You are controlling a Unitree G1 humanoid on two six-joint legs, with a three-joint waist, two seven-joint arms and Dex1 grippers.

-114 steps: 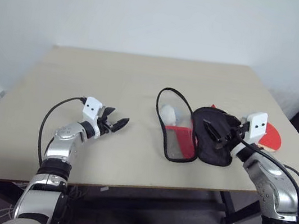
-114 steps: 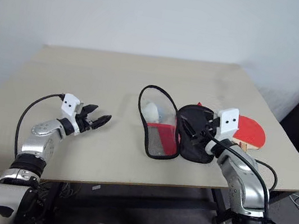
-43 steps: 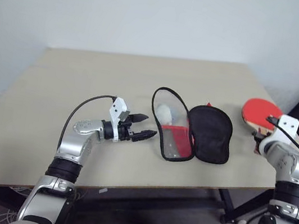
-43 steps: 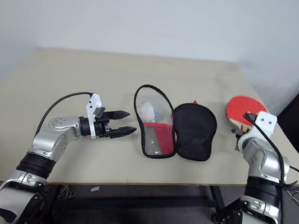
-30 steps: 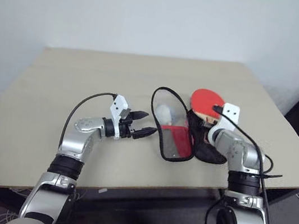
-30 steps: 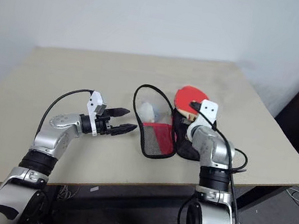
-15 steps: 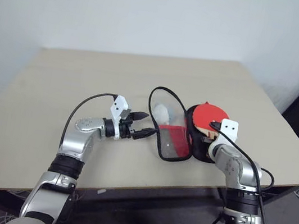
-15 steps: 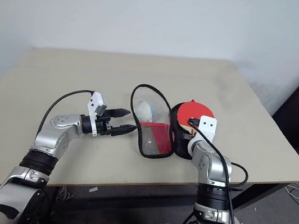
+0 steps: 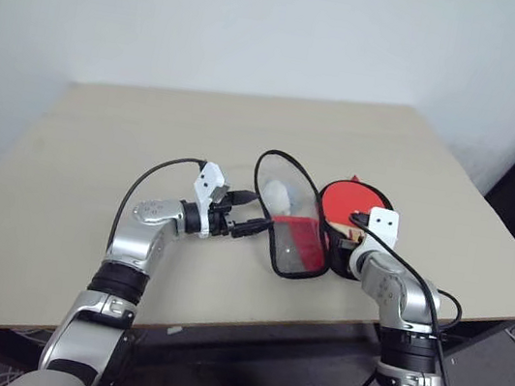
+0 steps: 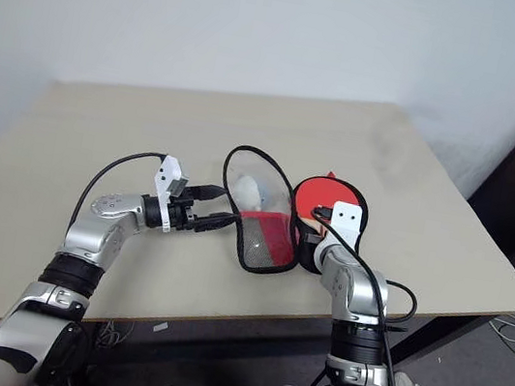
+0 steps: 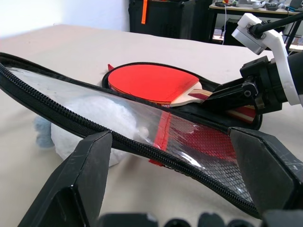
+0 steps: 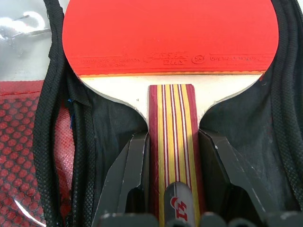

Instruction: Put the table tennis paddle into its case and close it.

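Red rubber over pale wood: the flat, rigid table tennis paddle [image 12: 170, 35] lies on the black inner half of the soft, paddle-shaped zip case [image 9: 283, 227], spread open on the beige counter [image 9: 101, 129]. I am letting it go with my right claw [image 12: 171, 156], opening around the striped wooden handle, the sensible place to grip; I judge the bat light and stiff, its rubber face grippy, while the fabric cover will flop and shift. My left claw [image 11: 175, 156] stands with its fingers wide apart, empty, just beside the clear-and-red flap's zipped edge, touching nothing I can see.
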